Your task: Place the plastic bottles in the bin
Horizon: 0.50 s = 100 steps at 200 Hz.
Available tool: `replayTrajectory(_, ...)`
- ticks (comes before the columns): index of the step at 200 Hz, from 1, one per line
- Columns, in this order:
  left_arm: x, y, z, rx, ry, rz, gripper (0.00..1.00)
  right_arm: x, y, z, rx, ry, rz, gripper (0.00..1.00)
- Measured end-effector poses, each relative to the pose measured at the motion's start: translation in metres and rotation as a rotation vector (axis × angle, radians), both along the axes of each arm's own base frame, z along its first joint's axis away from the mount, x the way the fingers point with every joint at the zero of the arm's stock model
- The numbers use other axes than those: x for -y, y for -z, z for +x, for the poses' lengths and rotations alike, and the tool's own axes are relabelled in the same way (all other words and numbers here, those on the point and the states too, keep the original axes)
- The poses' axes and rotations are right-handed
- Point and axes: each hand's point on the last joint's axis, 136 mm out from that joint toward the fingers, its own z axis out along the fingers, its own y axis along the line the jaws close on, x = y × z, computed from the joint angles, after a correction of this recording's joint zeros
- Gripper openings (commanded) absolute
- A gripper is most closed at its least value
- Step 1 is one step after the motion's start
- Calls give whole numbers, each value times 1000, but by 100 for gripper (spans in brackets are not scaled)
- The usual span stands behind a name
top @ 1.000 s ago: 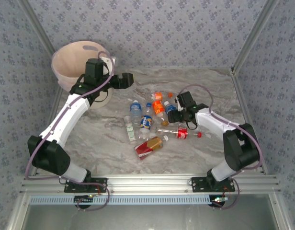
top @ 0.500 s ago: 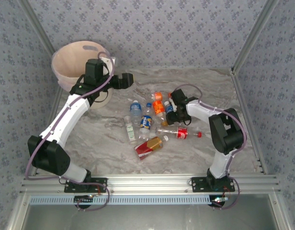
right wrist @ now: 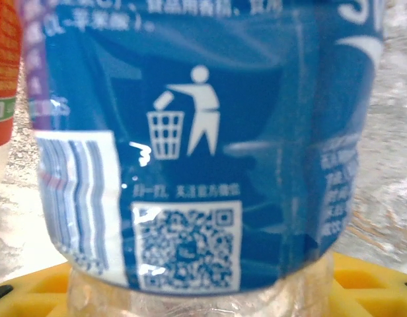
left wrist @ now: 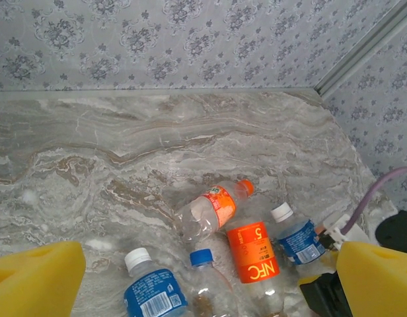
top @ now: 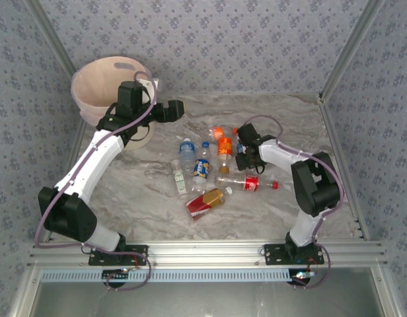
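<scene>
Standing at the far left corner of the table, the bin has the left gripper just beside it, jaws spread and empty. The plastic bottles lie scattered mid-table. The right gripper straddles a blue-labelled bottle; whether it clamps, I cannot tell.

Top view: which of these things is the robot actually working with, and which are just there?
In the job: plastic bottles scattered mid-table, such as the orange-labelled bottle and the red-labelled bottle; the bin at the far left.
Just there: marble table; patterned walls; metal frame rail.
</scene>
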Motion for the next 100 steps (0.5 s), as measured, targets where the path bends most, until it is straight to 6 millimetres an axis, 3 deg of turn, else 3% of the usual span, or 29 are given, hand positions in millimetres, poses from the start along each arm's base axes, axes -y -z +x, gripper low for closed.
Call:
replayTrajectory(23, 2, 5, 4, -15, -15, -35, 98, 0, -21, 6, 75, 8, 23, 53)
replayTrajectory(58, 9, 29, 15, -88, -29, -69, 98, -7, -55, 10, 206, 6, 86, 51)
replayTrajectory(100, 32, 59, 18, -192, 38, -122, 98, -22, -89, 9, 341, -15, 206, 49)
